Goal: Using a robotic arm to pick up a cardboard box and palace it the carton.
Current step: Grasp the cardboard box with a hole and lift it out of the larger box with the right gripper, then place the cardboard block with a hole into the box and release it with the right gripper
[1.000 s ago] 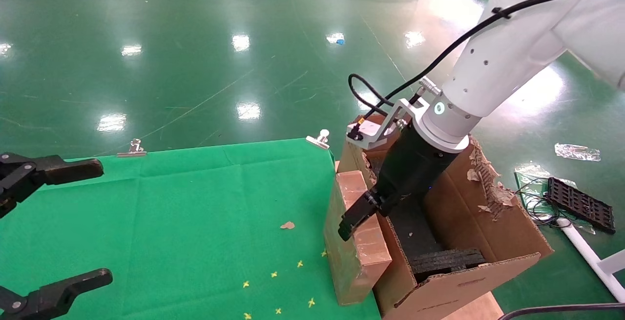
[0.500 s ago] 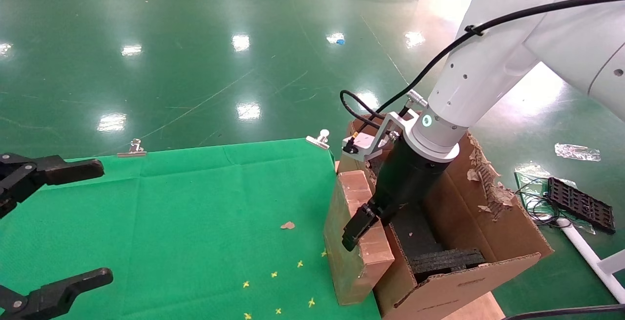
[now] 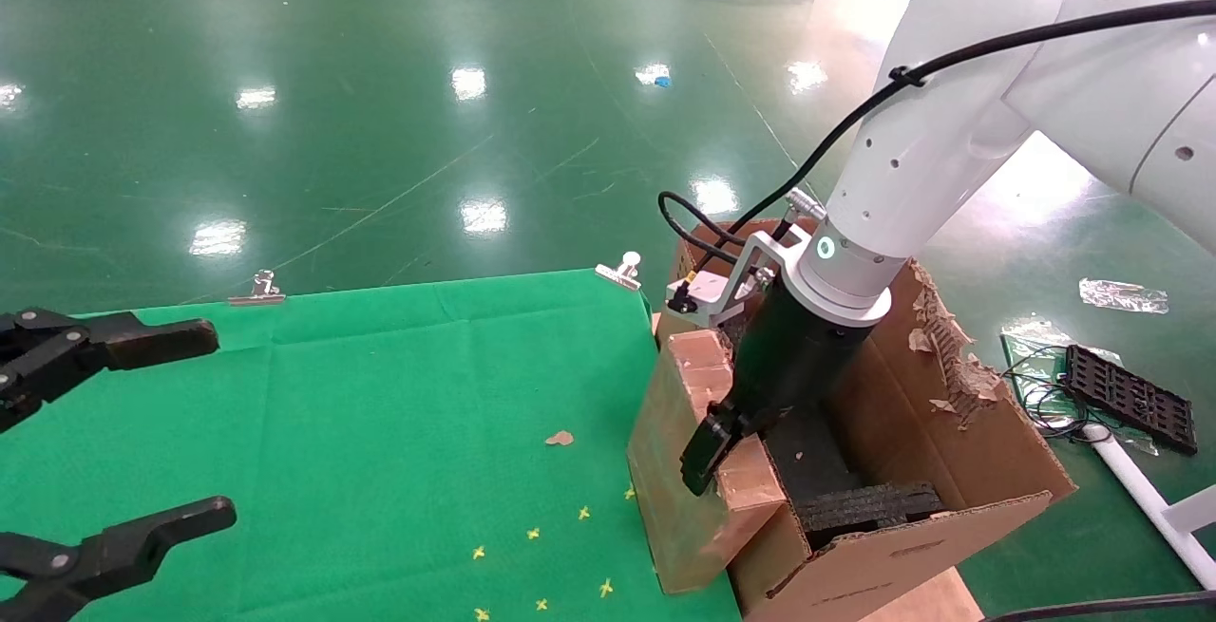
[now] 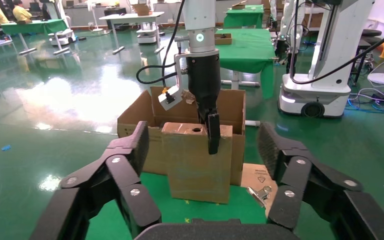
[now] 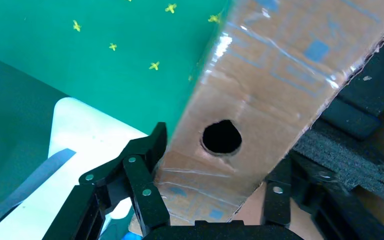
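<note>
The cardboard box (image 3: 668, 475) stands on edge at the right edge of the green table, leaning against the carton (image 3: 902, 551). My right gripper (image 3: 724, 472), on the white arm with a glowing ring, is closing on its upper edge. One finger lies over the table-side face and the other is hidden on the carton side. In the right wrist view the fingers (image 5: 150, 150) close on the taped box (image 5: 270, 70) near its round hole (image 5: 221, 136). Black foam (image 3: 869, 506) lies inside the carton. My left gripper (image 3: 180, 432) is open and empty at the table's left.
The green cloth (image 3: 380, 413) is held by binder clips (image 3: 255, 290) (image 3: 619, 269). A cardboard scrap (image 3: 560, 438) lies on it. The carton's far flap (image 3: 950, 356) is torn. A black tray (image 3: 1126, 396) and cables lie on the floor to the right.
My right gripper has shifted down and toward the carton, tipping the box's top over the carton's wall. My left gripper has begun to close.
</note>
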Tool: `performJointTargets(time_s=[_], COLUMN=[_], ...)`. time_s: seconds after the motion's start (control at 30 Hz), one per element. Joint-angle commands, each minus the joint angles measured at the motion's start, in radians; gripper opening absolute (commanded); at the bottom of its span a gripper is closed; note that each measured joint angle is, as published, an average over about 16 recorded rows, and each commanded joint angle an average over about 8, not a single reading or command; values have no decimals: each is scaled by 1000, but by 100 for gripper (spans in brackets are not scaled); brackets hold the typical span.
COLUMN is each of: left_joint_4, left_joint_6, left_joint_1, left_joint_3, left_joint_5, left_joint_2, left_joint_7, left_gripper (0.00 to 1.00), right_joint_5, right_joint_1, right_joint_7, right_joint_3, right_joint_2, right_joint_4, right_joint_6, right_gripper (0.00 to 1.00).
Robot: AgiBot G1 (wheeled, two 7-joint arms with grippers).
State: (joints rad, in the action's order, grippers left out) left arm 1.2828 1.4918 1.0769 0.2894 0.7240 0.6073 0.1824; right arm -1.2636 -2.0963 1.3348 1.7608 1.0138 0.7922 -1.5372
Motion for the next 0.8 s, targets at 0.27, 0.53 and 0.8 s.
performJointTargets(time_s=[0.27, 0.53, 0.8], left_joint_4=[0, 0, 0], left_joint_6=[0, 0, -1], left_joint_1=[0, 0, 0], left_joint_3=[1, 1, 2], left_joint_5=[0, -1, -1], left_joint_2=[0, 0, -1], left_joint_7=[0, -1, -1], left_gripper=[0, 0, 0], right_joint_5=[16, 92, 26], right_joint_1=[-76, -200, -287], right_joint_7=[-100, -311, -405], right_joint_3=[-50, -177, -188], right_joint_2=[-51, -223, -334], right_joint_4=[51, 48, -115], right_joint_6=[55, 157, 168], right_gripper=[0, 0, 0])
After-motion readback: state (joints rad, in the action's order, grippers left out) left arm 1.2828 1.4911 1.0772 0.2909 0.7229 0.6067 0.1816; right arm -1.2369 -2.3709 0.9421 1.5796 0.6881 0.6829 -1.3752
